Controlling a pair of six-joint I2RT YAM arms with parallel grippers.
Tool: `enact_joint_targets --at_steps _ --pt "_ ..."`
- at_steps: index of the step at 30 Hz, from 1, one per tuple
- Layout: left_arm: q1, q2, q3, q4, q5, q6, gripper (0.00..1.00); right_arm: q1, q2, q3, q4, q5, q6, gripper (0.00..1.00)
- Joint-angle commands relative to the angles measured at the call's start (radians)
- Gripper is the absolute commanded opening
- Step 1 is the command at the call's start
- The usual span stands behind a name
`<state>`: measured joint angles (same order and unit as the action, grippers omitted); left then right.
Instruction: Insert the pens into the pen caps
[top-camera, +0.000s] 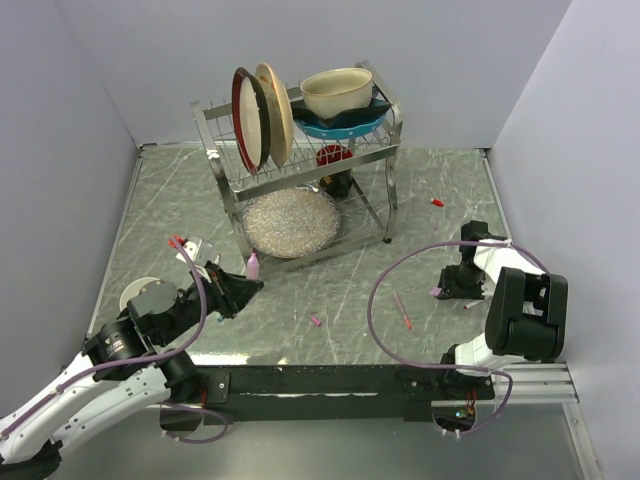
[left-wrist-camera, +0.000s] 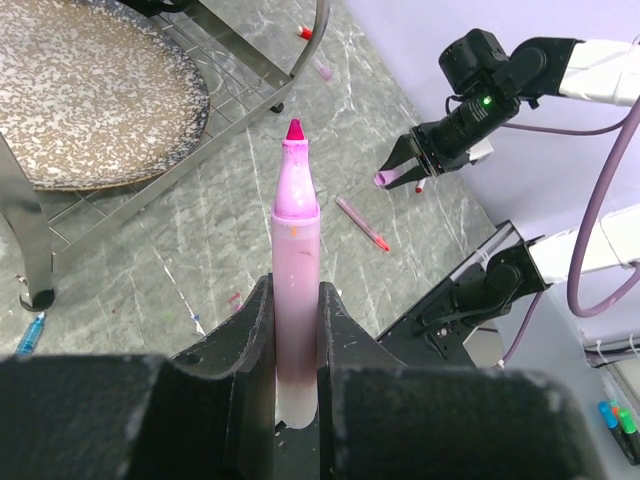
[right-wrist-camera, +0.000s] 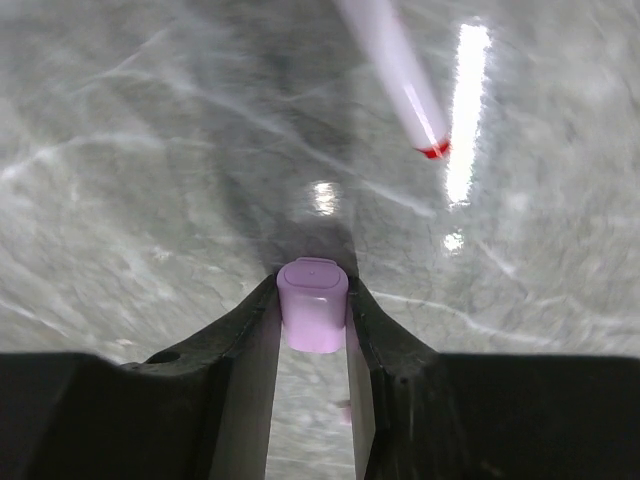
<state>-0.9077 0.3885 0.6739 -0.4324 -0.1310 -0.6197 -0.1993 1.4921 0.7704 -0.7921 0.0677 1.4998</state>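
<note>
A pink pen (left-wrist-camera: 295, 260) with a magenta tip stands between the fingers of my left gripper (left-wrist-camera: 295, 285), which is shut on its barrel; from above the pen (top-camera: 252, 265) pokes out of that gripper (top-camera: 243, 283) at the left. My right gripper (right-wrist-camera: 313, 285) is shut on a lilac pen cap (right-wrist-camera: 312, 303), just above the table at the right (top-camera: 443, 290). A whitish pen with a red tip (right-wrist-camera: 395, 70) lies just beyond it. A salmon pen (top-camera: 402, 311) lies between the arms. On the table sit a small pink cap (top-camera: 315, 321) and a red cap (top-camera: 438, 202).
A metal dish rack (top-camera: 222, 150) stands at the back with plates, a cream bowl (top-camera: 336, 92) and a speckled plate (top-camera: 292, 222) on its lower shelf. A purple cable (top-camera: 372, 300) loops over the table by the right arm. A small blue pen (left-wrist-camera: 30, 333) lies by the rack's foot.
</note>
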Motion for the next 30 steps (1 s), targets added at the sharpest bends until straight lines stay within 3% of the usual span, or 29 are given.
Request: enact_joint_targets --at_steps 1,6,10,12,14,19,24,30 --pt "-0.005 -0.007 0.006 0.015 -0.025 -0.011 0.01 0.0 -0.016 -0.036 0.096 0.113 -0.219 0.0" --pt "-0.003 0.044 0.045 -0.014 0.03 -0.041 0.01 0.006 -0.229 -0.008 0.128 0.109 -0.497 0.0" --pt "-0.005 0.119 0.017 0.072 0.192 -0.113 0.01 0.09 -0.417 -0.019 0.16 0.041 -0.625 0.0" --pt "-0.005 0.162 -0.037 0.168 0.238 -0.173 0.01 0.194 -0.493 -0.011 0.154 0.008 -0.65 0.0" --pt "-0.007 0.196 -0.071 0.233 0.29 -0.228 0.01 0.35 -0.568 -0.025 0.184 -0.034 -0.632 0.0" --pt "-0.033 0.309 -0.12 0.42 0.353 -0.29 0.01 0.598 -0.665 -0.034 0.263 -0.089 -0.469 0.0" --pt "-0.089 0.394 -0.117 0.491 0.32 -0.302 0.01 0.841 -0.714 -0.01 0.318 0.018 -0.29 0.0" --pt "-0.125 0.455 -0.123 0.573 0.297 -0.305 0.01 1.003 -0.636 0.064 0.363 0.15 -0.216 0.0"
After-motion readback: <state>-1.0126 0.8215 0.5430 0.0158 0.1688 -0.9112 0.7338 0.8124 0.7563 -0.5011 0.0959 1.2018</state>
